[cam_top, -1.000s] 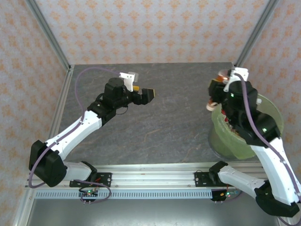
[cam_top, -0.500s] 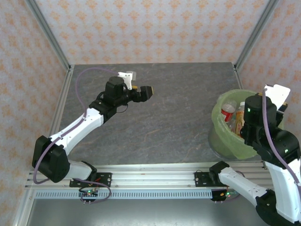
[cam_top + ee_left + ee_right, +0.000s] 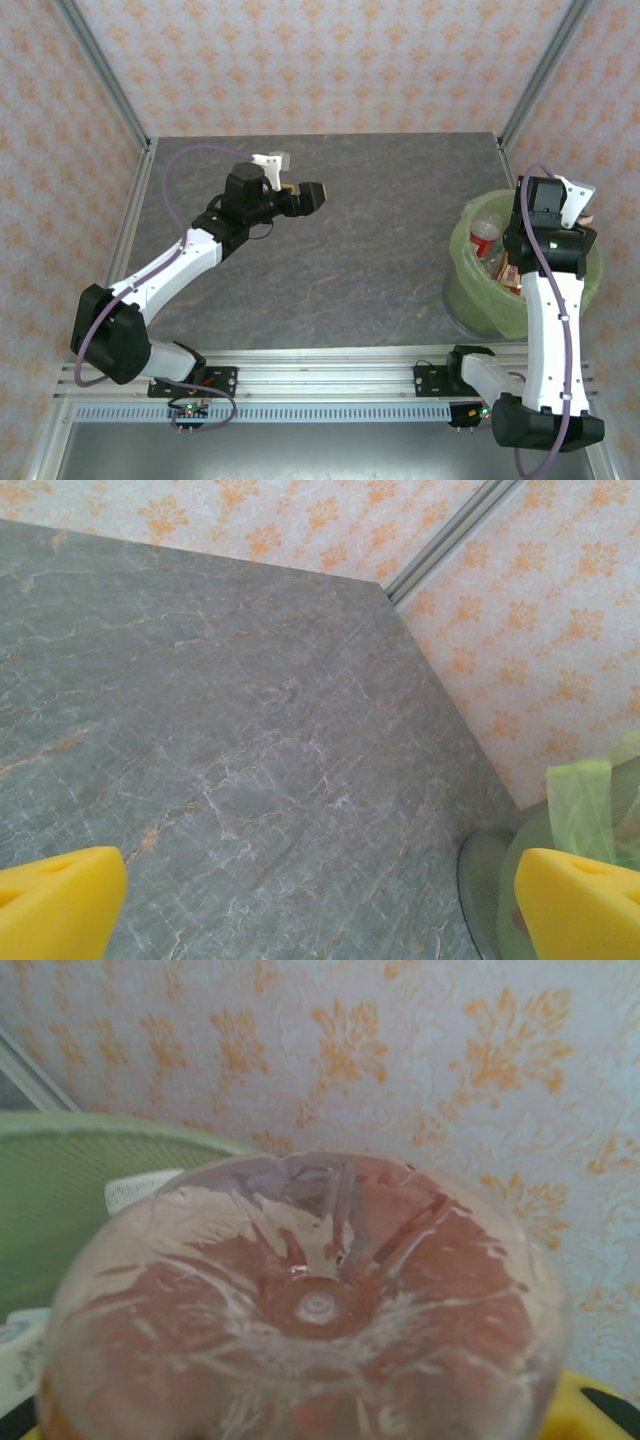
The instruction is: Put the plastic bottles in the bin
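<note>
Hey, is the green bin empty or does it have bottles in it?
Not empty: the overhead view shows several bottles inside the bin, one with a red label.

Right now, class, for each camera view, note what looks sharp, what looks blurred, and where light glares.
Top view: even light, sharp throughout, bin clear. Left wrist view: table crisp, yellow fingers in the bottom corners soft. Right wrist view: the bottle, very close, is blurred with pale glints; wallpaper behind soft.
</note>
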Controlling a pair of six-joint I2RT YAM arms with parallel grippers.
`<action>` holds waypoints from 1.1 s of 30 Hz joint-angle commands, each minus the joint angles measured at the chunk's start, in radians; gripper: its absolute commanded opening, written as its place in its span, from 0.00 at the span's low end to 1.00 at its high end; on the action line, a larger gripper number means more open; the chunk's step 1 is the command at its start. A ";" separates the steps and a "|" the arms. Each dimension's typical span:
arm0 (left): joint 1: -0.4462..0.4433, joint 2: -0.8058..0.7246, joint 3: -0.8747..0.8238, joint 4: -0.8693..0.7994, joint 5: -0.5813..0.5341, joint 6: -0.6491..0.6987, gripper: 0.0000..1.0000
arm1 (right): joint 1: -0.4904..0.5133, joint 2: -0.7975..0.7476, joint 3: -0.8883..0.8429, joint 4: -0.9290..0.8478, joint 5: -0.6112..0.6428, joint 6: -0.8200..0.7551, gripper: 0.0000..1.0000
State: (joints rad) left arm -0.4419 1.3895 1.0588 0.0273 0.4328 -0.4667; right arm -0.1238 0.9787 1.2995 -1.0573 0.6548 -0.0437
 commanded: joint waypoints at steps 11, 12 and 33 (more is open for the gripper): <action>0.013 0.031 0.049 0.000 0.024 -0.032 1.00 | -0.016 -0.054 -0.068 0.069 0.105 -0.039 0.51; 0.015 0.037 0.054 -0.002 0.027 -0.033 1.00 | -0.017 -0.057 -0.070 0.068 0.121 -0.042 0.54; 0.016 0.069 0.112 -0.033 -0.001 -0.051 1.00 | -0.014 -0.050 0.087 -0.052 -0.157 0.003 0.99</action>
State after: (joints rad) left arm -0.4320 1.4647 1.1378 0.0109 0.4618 -0.5137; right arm -0.1364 0.9340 1.3369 -1.0561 0.5785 -0.0776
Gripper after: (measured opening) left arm 0.999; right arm 0.990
